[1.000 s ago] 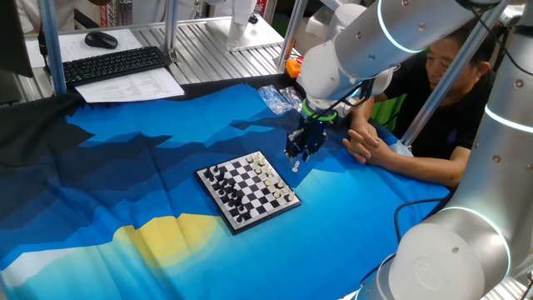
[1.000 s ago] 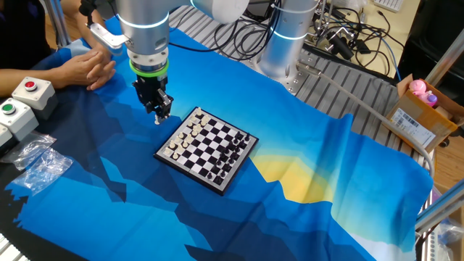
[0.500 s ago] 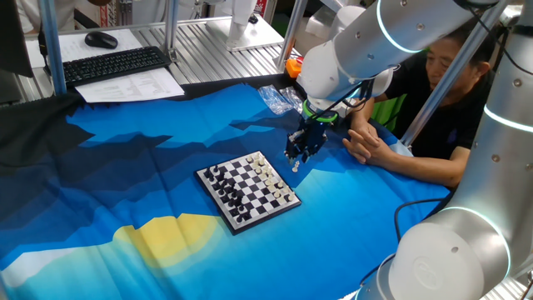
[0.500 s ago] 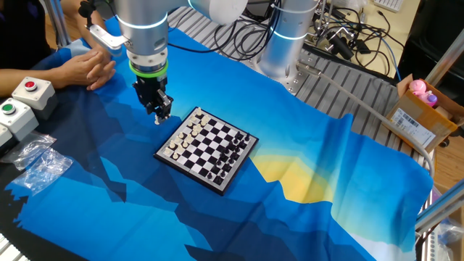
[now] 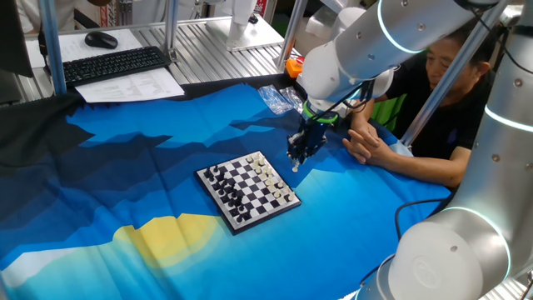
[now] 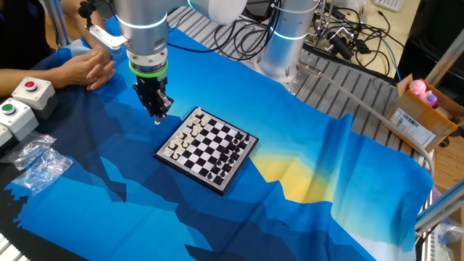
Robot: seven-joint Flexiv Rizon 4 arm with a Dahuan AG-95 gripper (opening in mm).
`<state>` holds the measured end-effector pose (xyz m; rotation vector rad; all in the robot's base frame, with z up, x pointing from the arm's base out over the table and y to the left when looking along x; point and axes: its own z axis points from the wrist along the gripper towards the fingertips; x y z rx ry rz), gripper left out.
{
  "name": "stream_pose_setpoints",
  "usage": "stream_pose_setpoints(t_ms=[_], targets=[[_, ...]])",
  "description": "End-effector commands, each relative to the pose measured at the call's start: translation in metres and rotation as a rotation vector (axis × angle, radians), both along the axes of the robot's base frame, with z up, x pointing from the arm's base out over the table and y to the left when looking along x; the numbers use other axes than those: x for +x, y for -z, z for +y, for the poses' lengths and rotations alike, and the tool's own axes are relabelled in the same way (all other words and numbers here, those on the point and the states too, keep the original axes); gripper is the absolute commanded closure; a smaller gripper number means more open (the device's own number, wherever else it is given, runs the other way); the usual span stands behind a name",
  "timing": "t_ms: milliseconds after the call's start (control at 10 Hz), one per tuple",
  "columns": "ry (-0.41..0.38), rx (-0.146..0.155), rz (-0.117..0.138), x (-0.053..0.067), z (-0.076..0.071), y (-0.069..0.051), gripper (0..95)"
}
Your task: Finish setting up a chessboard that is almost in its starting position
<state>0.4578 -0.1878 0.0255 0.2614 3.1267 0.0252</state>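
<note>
1. One fixed view showed the chessboard (image 5: 248, 191) lying flat near the middle of the desk (image 5: 125, 167), on a blue cloth with a yellow patch; white pieces crowded the edge nearest the arm, black pieces the far edge.
2. The other fixed view placed the chessboard (image 6: 206, 149) the same way, with the pieces standing in their home rows and the middle squares empty, so the setup looked nearly finished.
3. The pieces were tiny and probably very light and stiff, easy to tip or knock into neighbours; a hold from above on a piece's upper part, with the fingers slipped between adjacent pieces, seemed safest. The board itself looked thin and rigid and might slide on the cloth if pushed.
4. The pincer (image 5: 296, 162) hung just off the board's white-side corner, pointing down; a small pale piece (image 6: 156, 120) showed at its tips, so it appeared closed on that piece.
5. Further out, a person's hands (image 5: 364, 144) rested on the desk beside the arm, a crumpled plastic bag (image 6: 32, 165) lay near the button boxes (image 6: 27, 93), and a keyboard (image 5: 112, 63) sat at the far end.
</note>
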Motion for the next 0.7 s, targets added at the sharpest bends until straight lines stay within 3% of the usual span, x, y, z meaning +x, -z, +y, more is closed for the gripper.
stream_pose_setpoints(t_ms=[100,300,400,700], targets=[[0.004,-0.004,0.001,-0.002,0.002,-0.002,95.0],[0.014,-0.008,0.001,-0.004,0.008,-0.006,95.0],[0.017,-0.012,0.001,-0.006,0.014,-0.015,95.0],[0.023,-0.002,0.032,-0.012,0.023,-0.053,95.0]])
